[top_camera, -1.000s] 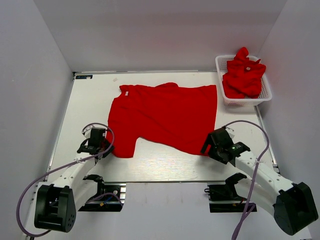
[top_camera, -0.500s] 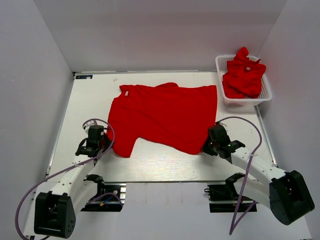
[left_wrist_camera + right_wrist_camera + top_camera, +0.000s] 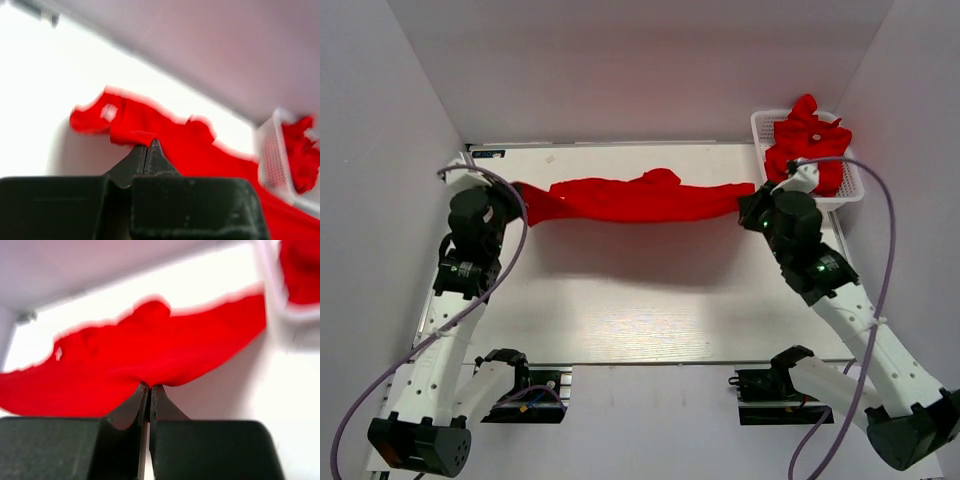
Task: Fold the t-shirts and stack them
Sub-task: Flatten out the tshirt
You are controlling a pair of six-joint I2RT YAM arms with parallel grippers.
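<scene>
- Your left tool (image 3: 147,147) has its jaws closed flat together on a thin pinch of red cloth, at the left end of the t-shirt (image 3: 640,198).
- Your right tool (image 3: 150,387) is closed the same way on the right end of the cloth, just beside the basket (image 3: 855,188).
- The t-shirt is strung between the two tools as a narrow band along the far edge of the bench (image 3: 640,310). It sags a little in the middle, with a bump of cloth near the centre, and casts a shadow on the bench below. You cannot tell from overhead whether its far part rests on the surface.
- Handling, as a judgement: the cloth looks light and limp, with no stiffness. It will droop and bunch wherever you slacken. Take it at edges or corners and keep both ends evenly taut, because a pinch this thin may slip.
- Both arms reach far forward from the near edge, the left along the left edge and the right along the right. The wrists are turned inward, facing each other.
- The heap of t-shirts (image 3: 808,140) sits in the basket at the far right corner.
</scene>
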